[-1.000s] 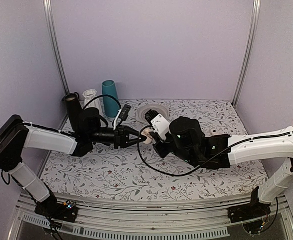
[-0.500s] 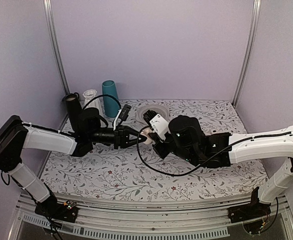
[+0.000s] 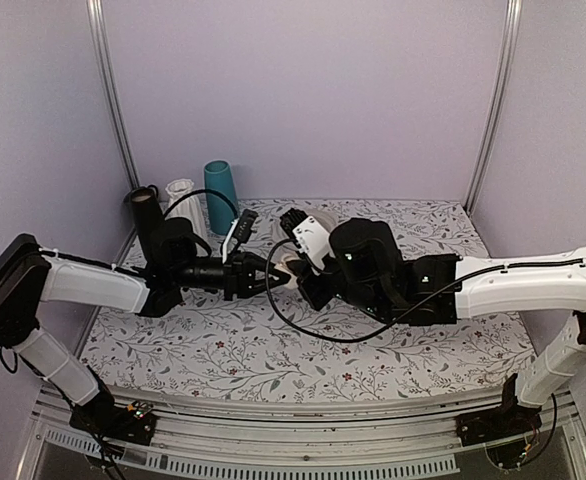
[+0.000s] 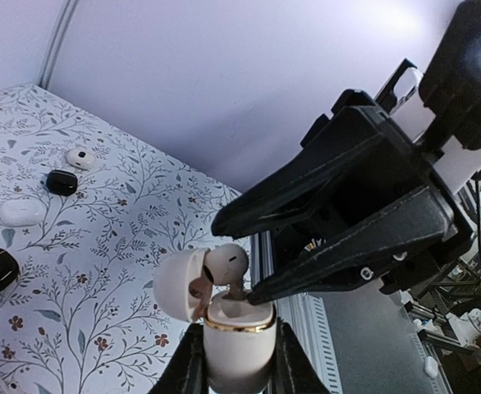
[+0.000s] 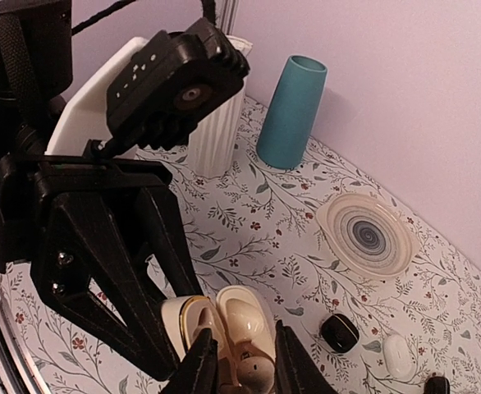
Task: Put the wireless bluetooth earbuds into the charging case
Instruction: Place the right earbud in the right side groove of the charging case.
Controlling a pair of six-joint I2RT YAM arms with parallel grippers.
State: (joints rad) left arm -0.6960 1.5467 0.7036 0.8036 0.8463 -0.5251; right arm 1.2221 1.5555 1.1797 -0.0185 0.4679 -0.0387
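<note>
At bottom centre of the left wrist view, the left gripper (image 4: 239, 361) clamped the open charging case (image 4: 239, 330); the right gripper (image 5: 245, 369) was opening around an earbud (image 4: 226, 264) at its well, likely wanting stem alignment before a gentle press.

surface: flat sheet printed with grey leaves and small red flowers (image 3: 223, 350) | far-left corner: teal tapered vase (image 5: 290, 111), ribbed white vase (image 5: 216, 135) just beside it, black cylinder (image 3: 145, 222) | far middle: round cream plate with dark rings (image 5: 368, 234) | near plate: small black pod (image 5: 339, 331), white oval pod (image 5: 399, 355)
</note>
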